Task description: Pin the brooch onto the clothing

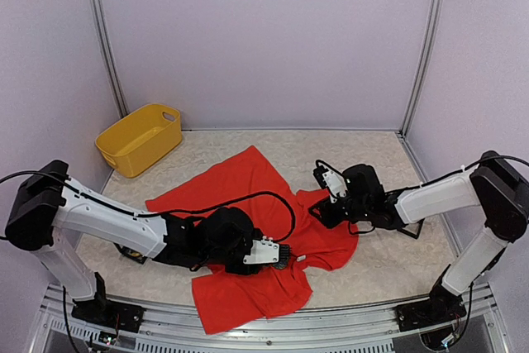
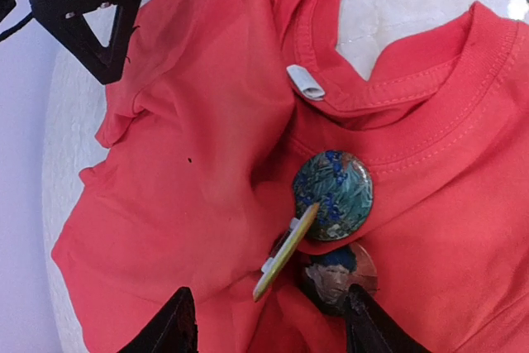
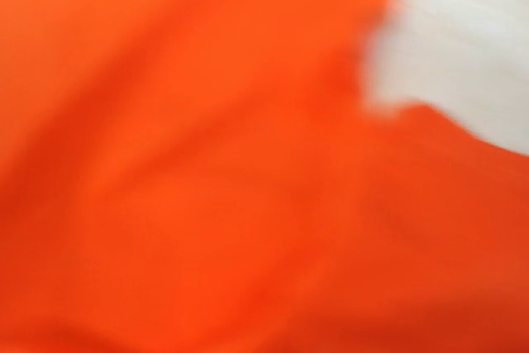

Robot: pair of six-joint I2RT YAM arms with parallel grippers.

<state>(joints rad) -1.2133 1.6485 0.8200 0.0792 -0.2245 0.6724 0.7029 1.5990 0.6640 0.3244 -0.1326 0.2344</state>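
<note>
The clothing [image 1: 240,188], a red T-shirt, lies crumpled on the table, and its collar with the white neck label [image 2: 306,84] shows in the left wrist view. Three round brooches sit on the cloth just below the collar. A brooch with blue flowers [image 2: 335,194] lies flat, a portrait brooch [image 2: 337,277] is partly tucked in a fold, and a yellowish brooch [image 2: 285,251] stands on edge. My left gripper [image 2: 269,335] [image 1: 285,255] is open just short of them, holding nothing. My right gripper [image 1: 324,211] is moving above the shirt's right edge. Its wrist view shows only blurred red cloth and pale tabletop, with the fingers hidden.
A yellow plastic basket [image 1: 139,138] stands at the back left by the wall. Pale tabletop [image 1: 372,155] shows behind and to the right of the shirt. The enclosure walls close in on both sides.
</note>
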